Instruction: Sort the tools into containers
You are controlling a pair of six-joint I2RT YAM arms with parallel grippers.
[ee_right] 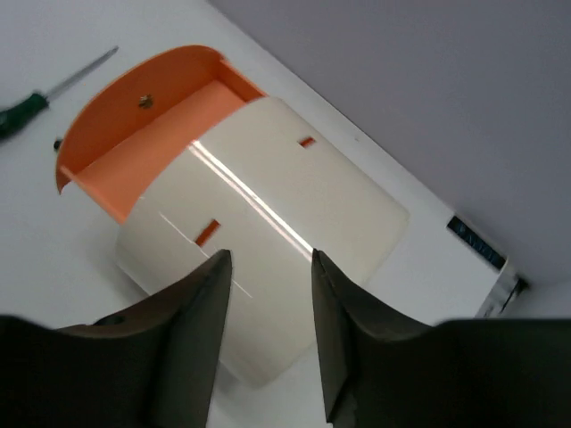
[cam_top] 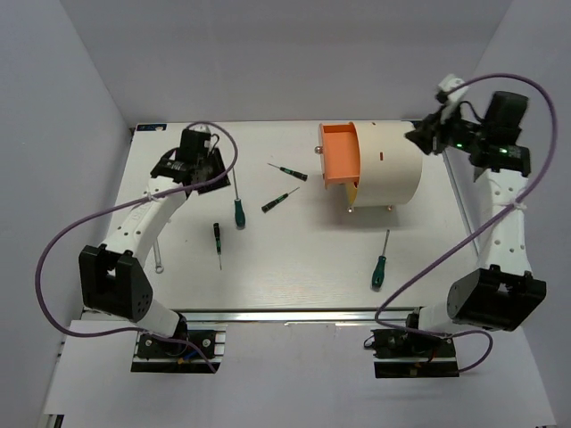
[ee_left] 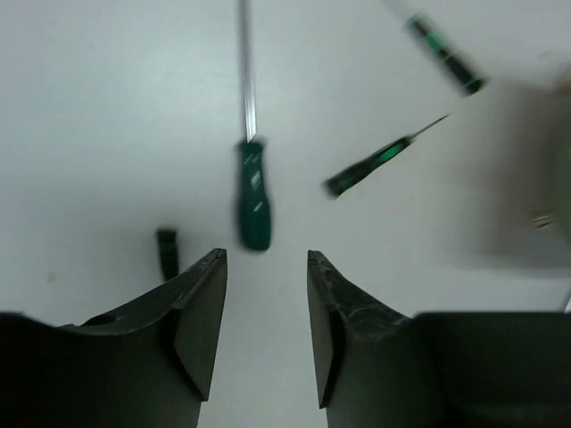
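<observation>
The white drum [cam_top: 385, 165] lies at the back right, with its orange drawer [cam_top: 340, 155] pulled out to the left. Several screwdrivers lie on the table: two black-and-green ones [cam_top: 288, 172] [cam_top: 279, 201] mid-table, a green one [cam_top: 238, 211], another black-and-green one [cam_top: 217, 237], and a green one [cam_top: 380, 268] at the front right. A small silver wrench [cam_top: 158, 259] lies by the left arm. My left gripper [cam_top: 200, 169] is open and empty, hovering just short of the green screwdriver [ee_left: 254, 201]. My right gripper [cam_top: 426, 137] is open and empty above the drum's right end [ee_right: 268, 223].
A brass knob [cam_top: 349, 209] and a pale sliver of a second drawer [cam_top: 354, 189] show under the orange one. The left wrist view shows two black-and-green screwdrivers [ee_left: 370, 165] [ee_left: 446, 55]. The right wrist view shows the orange drawer [ee_right: 152, 134], empty. Grey walls surround the table.
</observation>
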